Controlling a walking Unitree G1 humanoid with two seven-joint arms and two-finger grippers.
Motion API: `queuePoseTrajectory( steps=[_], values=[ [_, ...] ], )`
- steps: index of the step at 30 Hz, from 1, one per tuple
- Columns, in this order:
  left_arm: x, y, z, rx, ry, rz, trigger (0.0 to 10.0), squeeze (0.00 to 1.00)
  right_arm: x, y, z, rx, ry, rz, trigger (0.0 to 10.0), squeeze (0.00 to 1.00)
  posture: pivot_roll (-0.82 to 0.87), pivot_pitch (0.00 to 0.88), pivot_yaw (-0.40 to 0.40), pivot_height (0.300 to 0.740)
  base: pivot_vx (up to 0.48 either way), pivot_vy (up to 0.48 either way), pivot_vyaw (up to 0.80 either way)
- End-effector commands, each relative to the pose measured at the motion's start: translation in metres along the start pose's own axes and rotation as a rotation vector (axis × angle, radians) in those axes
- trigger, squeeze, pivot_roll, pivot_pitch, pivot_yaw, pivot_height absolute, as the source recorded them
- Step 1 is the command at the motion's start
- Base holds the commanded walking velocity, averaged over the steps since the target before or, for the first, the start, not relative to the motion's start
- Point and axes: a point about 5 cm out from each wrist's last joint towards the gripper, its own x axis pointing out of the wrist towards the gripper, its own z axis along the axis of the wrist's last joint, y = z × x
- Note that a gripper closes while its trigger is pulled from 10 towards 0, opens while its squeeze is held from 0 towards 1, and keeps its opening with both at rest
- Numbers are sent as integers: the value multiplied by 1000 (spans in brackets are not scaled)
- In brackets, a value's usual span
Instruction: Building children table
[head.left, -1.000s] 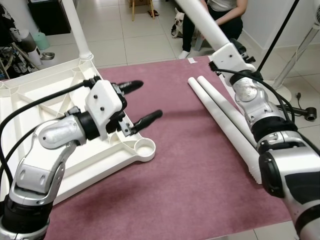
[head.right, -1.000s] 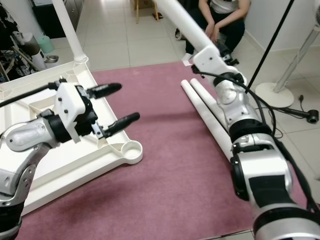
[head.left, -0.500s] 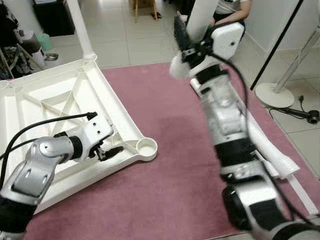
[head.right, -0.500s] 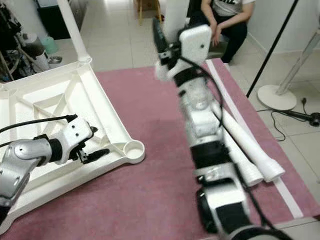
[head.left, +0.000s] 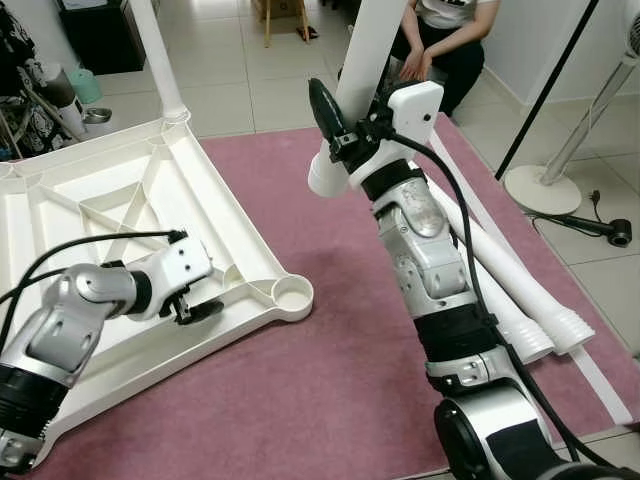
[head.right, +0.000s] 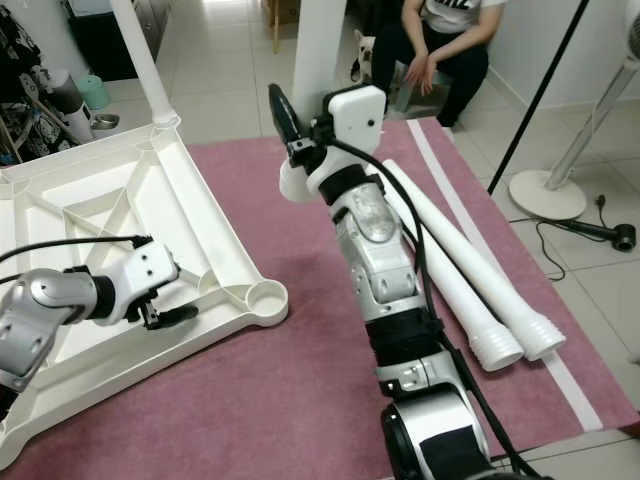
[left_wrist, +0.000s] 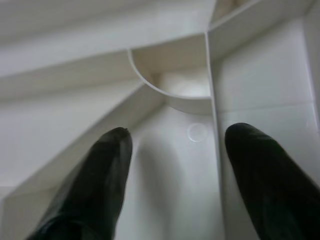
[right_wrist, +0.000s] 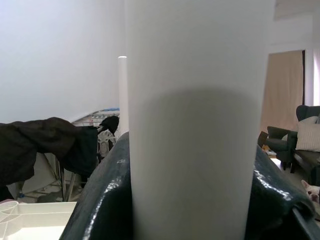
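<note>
Tabletop (head.left: 110, 215): white plastic, upside down on the maroon rug (head.left: 320, 380), ribbed underside up; a round leg socket (head.left: 291, 293) sits at the near corner. One mounted leg (head.left: 158, 60) stands upright at the far corner.

Left gripper (head.left: 200, 307): low over the underside, just inside the near corner, fingers (left_wrist: 100, 175) spread apart and holding nothing, pointing along a rib toward a curved socket wall.

Right gripper (head.left: 345, 135): raised above the rug, fingers (head.left: 322, 105) closed around a white tube leg (head.left: 375, 45), held nearly upright with its lower end (head.left: 322, 178) well above the rug and beyond the near-corner socket.

Two spare legs (head.left: 500, 290): lying side by side on the rug to the robot's right, ridged ends nearest.

Surroundings: tiled floor (head.left: 250, 80); a seated person (head.left: 440, 40) beyond the rug; a fan stand (head.left: 560, 170) at right.
</note>
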Motion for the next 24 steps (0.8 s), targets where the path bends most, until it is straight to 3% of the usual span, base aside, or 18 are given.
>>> queuePoseTrajectory(
  steps=[1, 10, 15, 17, 19, 20, 21, 22, 24],
  values=[
    [6, -2, -5, -12, 18, -18, 0, 0, -2, -1, 2, 11, -2, -13, 10000, 0, 61, 0, 62, 740, 0, 0, 0],
    [9, -5, -9, -25, 6, -49, 0, 0, -3, 0, 4, 16, 8, -13, 10000, 0, 68, 0, 66, 740, 0, 0, 0],
    [8, -4, 4, -52, -82, -36, 0, 0, -3, 3, 3, 23, 18, -8, 10000, 0, 74, 0, 64, 740, 0, 0, 0],
    [7, -3, 14, -63, -138, -38, 0, 0, -3, 4, 2, 25, 23, -6, 10000, 0, 77, 0, 63, 740, 0, 0, 0],
    [6, -5, 45, -75, -284, -49, 0, 0, -4, 5, 1, 28, 29, -4, 10000, 0, 78, 0, 61, 740, 0, 0, 0],
    [6, -5, 45, -75, -284, -49, 0, 0, -4, 5, 1, 28, 29, -4, 10000, 0, 78, 0, 61, 740, 0, 0, 0],
    [6, -5, 60, -78, -338, -47, 4667, 0, -4, 5, 0, 29, 32, -2, 10000, 0, 78, 0, 61, 740, 0, 0, 0],
    [7, -6, 74, -75, -384, -44, 10000, 0, -4, 6, 0, 31, 37, -1, 10000, 0, 78, 0, 61, 740, 0, 0, 0],
    [7, -6, 85, -78, -420, -43, 10000, 0, -4, 6, -1, 32, 41, 1, 10000, 0, 78, 0, 61, 740, 0, 0, 0]
  ],
)
